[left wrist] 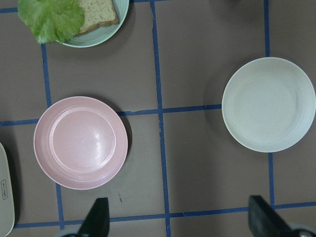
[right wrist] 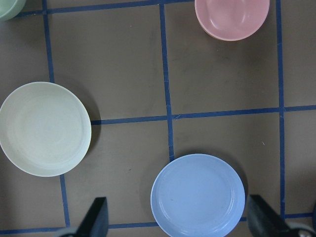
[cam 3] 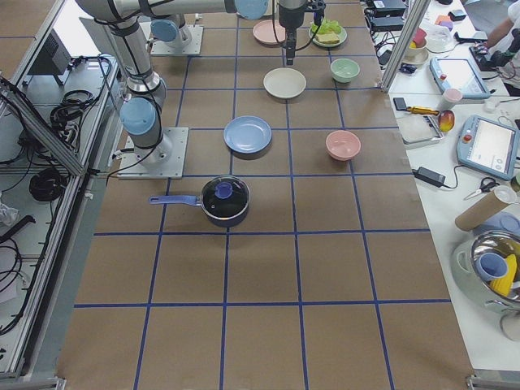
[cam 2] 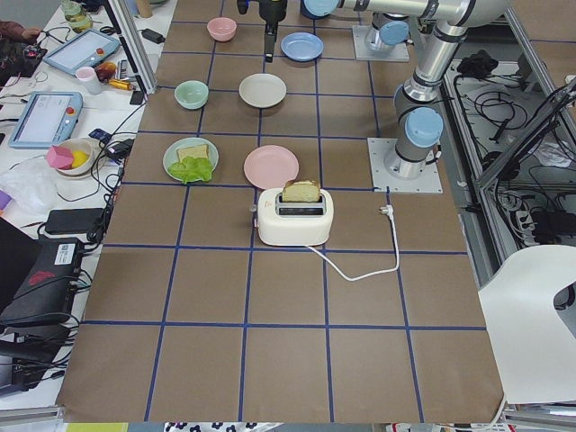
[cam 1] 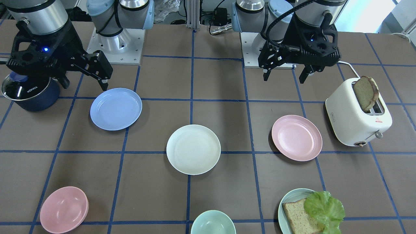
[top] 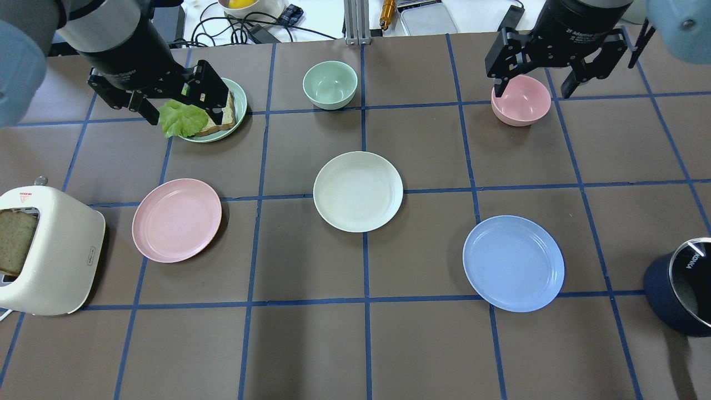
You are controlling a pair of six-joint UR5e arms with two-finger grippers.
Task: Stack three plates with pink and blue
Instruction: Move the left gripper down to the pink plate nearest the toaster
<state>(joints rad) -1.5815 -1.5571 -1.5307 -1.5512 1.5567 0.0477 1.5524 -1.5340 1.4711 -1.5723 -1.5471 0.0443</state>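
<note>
front view: seeing blue plate (cam 1: 116, 109), cream-white plate (cam 1: 193, 149) and pink plate (cam 1: 296, 137) lying flat on the table (cam 1: 221, 81), well apart, not stacked. overhead: seeing left gripper (top: 180, 108) and right gripper (top: 533, 91) hanging above the far side, fingers spread apart, gripping nothing. wrist views: looking straight down at those plates.
</note>
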